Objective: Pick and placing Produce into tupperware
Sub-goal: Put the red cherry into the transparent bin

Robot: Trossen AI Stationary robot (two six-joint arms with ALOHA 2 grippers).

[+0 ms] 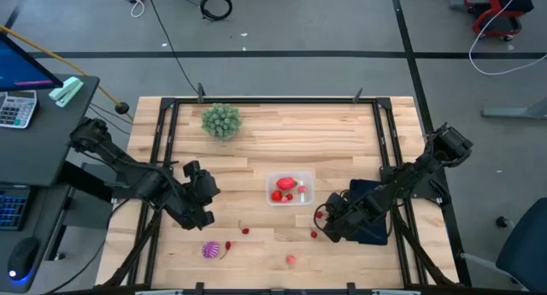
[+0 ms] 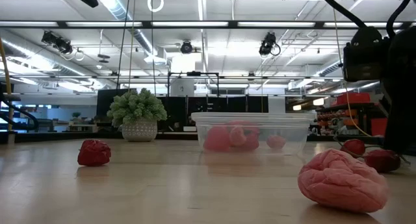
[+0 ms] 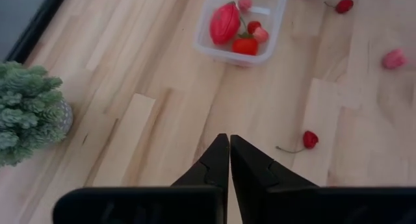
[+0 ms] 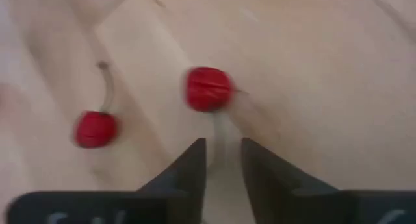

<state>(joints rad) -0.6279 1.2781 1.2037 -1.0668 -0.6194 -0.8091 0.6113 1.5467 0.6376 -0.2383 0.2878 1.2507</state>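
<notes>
High view, left to right: the left gripper [image 1: 203,211] hangs over bare table left of the tupperware [image 1: 291,191], its fingers [image 3: 221,160] pressed together on nothing. Near it toward the front edge lie a spiky purple piece [image 1: 209,250] and a small cherry [image 1: 245,231], the cherry just to the gripper's right. The clear tupperware sits mid-table and already contains several red and pink pieces [image 1: 285,185]. A pink piece [image 1: 291,260] lies near the front edge. The right gripper [image 1: 325,227] is low over the table just right of the tub, fingers [image 4: 190,169] slightly spread with nothing between them; a red cherry [image 4: 208,89] lies just ahead of the tips, and a second stemmed cherry [image 4: 95,128] lies off to one side.
</notes>
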